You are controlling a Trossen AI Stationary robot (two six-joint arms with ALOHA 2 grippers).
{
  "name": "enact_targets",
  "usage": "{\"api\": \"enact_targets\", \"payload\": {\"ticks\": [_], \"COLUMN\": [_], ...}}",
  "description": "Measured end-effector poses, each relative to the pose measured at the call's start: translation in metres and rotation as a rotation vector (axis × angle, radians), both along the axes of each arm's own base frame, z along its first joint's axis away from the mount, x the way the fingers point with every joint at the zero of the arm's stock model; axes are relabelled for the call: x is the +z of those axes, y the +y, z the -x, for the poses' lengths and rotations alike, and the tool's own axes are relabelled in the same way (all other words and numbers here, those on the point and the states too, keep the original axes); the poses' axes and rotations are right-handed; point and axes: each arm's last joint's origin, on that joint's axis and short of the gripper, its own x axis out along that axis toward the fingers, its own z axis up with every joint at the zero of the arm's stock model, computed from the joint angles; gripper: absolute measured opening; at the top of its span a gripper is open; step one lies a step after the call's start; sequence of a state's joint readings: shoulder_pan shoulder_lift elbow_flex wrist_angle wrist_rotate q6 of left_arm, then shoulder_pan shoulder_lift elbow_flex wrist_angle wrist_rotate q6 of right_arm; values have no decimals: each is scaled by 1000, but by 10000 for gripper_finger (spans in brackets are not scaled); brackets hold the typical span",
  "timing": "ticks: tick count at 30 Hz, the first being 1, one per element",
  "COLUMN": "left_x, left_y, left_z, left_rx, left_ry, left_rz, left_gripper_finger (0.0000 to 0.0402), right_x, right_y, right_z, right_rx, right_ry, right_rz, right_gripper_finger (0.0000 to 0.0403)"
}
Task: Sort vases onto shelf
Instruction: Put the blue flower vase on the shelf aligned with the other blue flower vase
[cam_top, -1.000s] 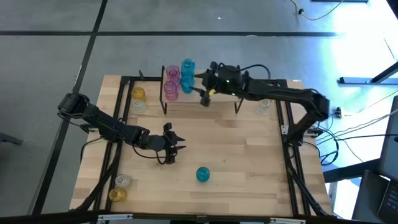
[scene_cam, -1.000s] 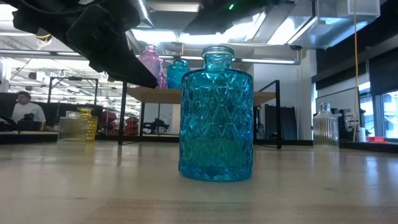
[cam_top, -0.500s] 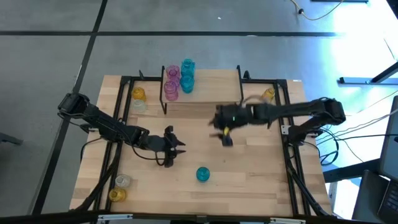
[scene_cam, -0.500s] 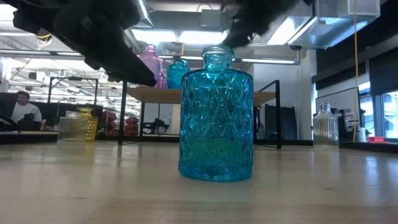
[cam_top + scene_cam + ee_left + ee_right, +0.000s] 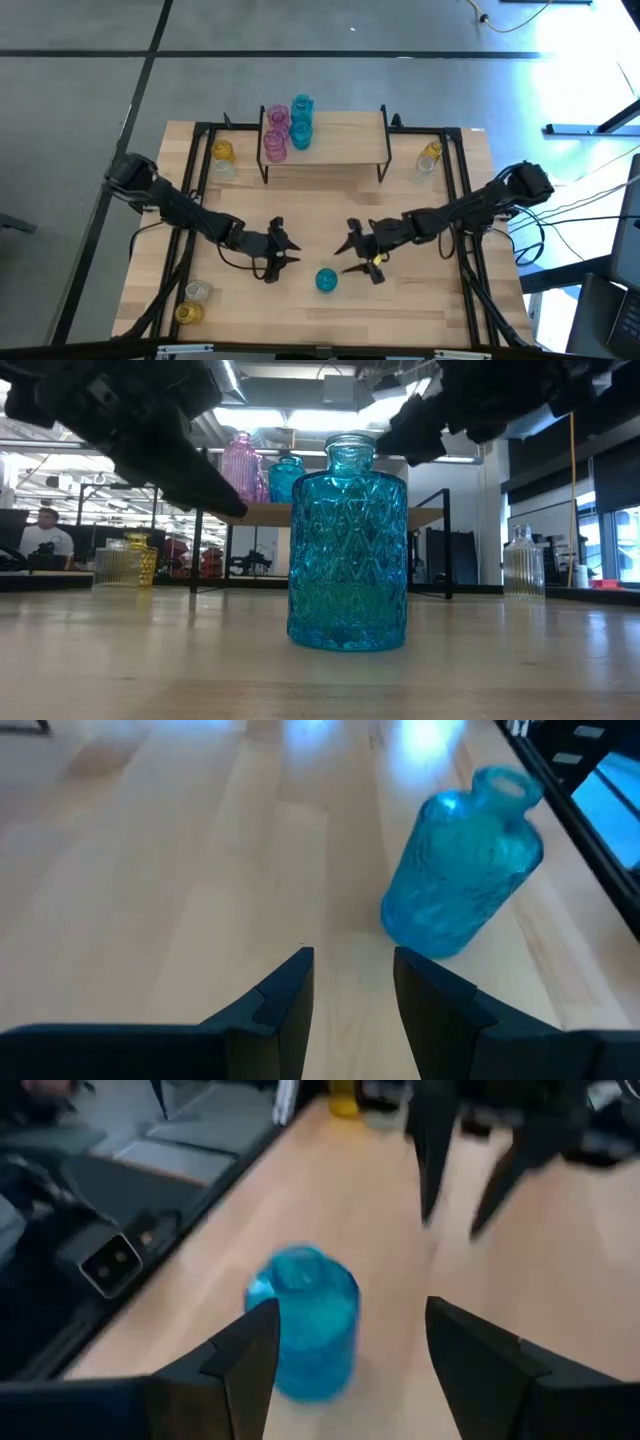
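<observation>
Table (image 5: 420, 300): light wood, black-framed. Shelf (image 5: 340, 140) at far edge, carrying two pink vases (image 5: 276, 132) and two teal vases (image 5: 301, 120) at its left end. Left gripper (image 5: 281, 252) and right gripper (image 5: 357, 255) both low near front centre, jaws apart, empty, flanking a lone teal vase (image 5: 326, 280) standing upright on the table, touched by neither. Amber and clear vases (image 5: 221, 158) near corners.
</observation>
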State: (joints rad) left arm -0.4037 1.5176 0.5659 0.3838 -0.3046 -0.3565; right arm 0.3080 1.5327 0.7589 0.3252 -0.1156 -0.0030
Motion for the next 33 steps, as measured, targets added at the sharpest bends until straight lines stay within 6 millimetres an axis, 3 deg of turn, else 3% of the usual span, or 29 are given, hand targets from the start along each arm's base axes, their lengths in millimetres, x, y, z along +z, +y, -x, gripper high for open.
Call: {"api": "enact_targets", "payload": {"ticks": [6, 12, 33], "left_x": [-27, -45, -46], "left_y": [-6, -9, -5], "left_z": [-3, -2, -4], "left_rx": [56, 114, 137], "left_ry": [75, 135, 127], "left_rz": [24, 61, 26], "left_gripper_finger": [133, 133, 133], "right_x": [-14, -26, -50], "right_y": [19, 25, 33], "right_z": [-10, -15, -31], "right_rx": [25, -38, 17], "right_ry": [-73, -95, -140], "right_rz": [-31, -26, -75], "right_gripper_finger": [232, 232, 232]}}
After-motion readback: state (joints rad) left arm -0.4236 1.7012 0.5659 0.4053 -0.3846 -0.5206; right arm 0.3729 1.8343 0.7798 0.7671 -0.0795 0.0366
